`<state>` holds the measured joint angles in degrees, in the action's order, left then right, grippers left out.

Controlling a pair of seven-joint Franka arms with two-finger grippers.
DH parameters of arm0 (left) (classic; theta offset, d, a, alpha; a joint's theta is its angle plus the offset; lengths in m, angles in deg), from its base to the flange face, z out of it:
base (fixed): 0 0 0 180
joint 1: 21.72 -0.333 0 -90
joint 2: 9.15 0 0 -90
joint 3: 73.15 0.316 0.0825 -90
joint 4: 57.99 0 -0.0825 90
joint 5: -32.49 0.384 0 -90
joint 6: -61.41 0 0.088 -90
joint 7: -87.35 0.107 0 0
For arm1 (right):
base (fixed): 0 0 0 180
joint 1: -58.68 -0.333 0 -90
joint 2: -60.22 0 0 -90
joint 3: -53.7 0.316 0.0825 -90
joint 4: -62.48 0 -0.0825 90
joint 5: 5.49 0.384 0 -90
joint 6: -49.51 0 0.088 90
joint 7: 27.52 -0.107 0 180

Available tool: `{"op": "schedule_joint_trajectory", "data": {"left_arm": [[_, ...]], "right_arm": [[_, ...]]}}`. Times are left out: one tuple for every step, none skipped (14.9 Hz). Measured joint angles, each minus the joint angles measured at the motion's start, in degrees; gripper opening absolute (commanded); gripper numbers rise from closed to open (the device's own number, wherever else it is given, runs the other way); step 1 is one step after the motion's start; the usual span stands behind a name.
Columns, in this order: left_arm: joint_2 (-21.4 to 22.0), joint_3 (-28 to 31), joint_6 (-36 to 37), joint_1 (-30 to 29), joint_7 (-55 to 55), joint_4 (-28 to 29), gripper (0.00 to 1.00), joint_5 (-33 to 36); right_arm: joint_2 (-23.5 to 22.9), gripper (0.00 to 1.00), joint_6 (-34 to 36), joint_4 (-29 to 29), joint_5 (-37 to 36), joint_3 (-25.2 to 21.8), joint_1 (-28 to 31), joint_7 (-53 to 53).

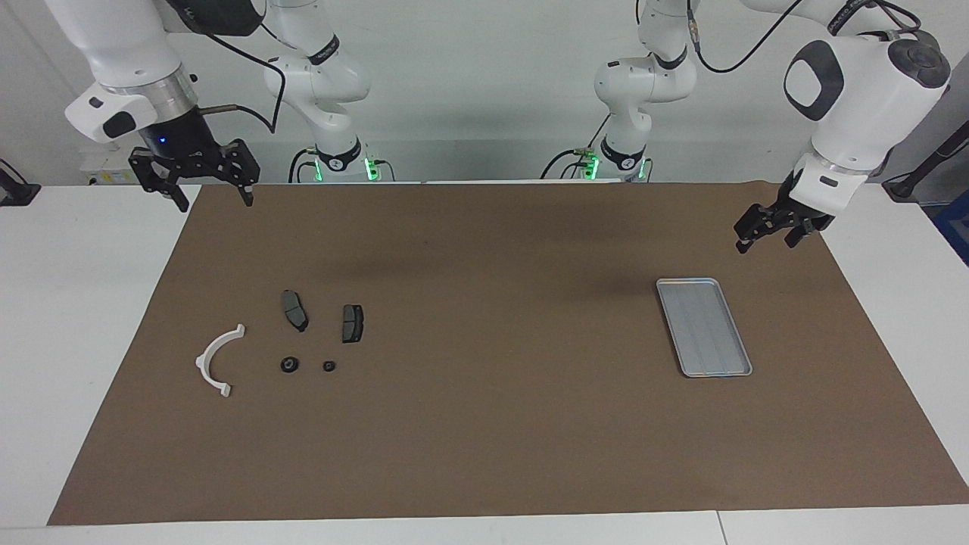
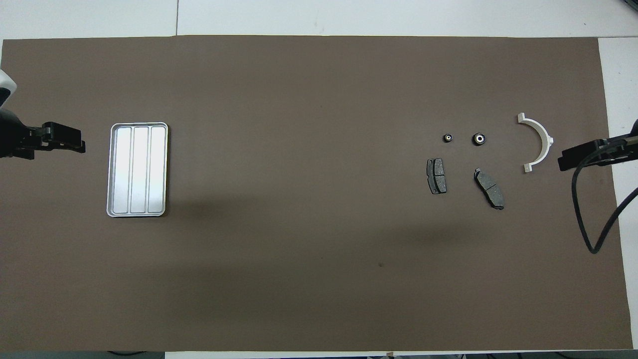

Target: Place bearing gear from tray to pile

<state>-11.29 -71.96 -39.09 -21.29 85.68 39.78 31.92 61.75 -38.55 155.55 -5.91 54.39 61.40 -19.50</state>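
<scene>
The silver ribbed tray lies toward the left arm's end of the table with nothing in it. The pile lies toward the right arm's end: two dark brake pads, a white semicircular bracket, and two small black bearing gears, which also show in the overhead view. The gears lie a little farther from the robots than the pads. My left gripper hangs open and empty in the air beside the tray. My right gripper hangs open and empty, raised over the mat's edge beside the bracket.
A brown mat covers most of the white table. A black cable hangs from the right arm over the mat's edge.
</scene>
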Motion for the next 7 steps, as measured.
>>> {"op": "schedule_joint_trajectory", "data": {"left_arm": [[0.0,-0.13,0.11,0.01,0.0,-0.02,1.0,0.0],[0.02,-0.29,0.29,0.02,0.0,-0.09,1.0,0.0],[0.06,-0.47,0.65,0.03,0.0,-0.43,1.0,0.0],[0.14,-0.64,1.18,0.04,0.0,-0.93,1.0,0.0],[0.27,-0.73,1.33,0.04,0.0,-1.21,1.0,0.0],[0.43,-0.77,1.45,0.05,0.0,-1.27,1.0,0.0],[0.55,-0.77,1.65,0.04,0.0,-1.28,1.0,0.0]], "right_arm": [[0.0,1.0,0.0,0.26,0.0,0.04,0.0,-0.03],[0.01,1.0,0.0,0.37,0.01,0.04,0.01,-0.35],[0.01,1.0,0.0,0.45,0.01,0.04,0.02,-1.13],[0.01,1.0,0.0,0.51,0.01,0.04,0.02,-1.79],[0.01,1.0,0.0,0.58,0.02,0.04,0.02,-2.05],[0.02,1.0,0.0,0.65,0.02,0.04,0.02,-2.23],[0.03,1.0,0.0,0.73,0.02,0.04,0.02,-2.59]]}}
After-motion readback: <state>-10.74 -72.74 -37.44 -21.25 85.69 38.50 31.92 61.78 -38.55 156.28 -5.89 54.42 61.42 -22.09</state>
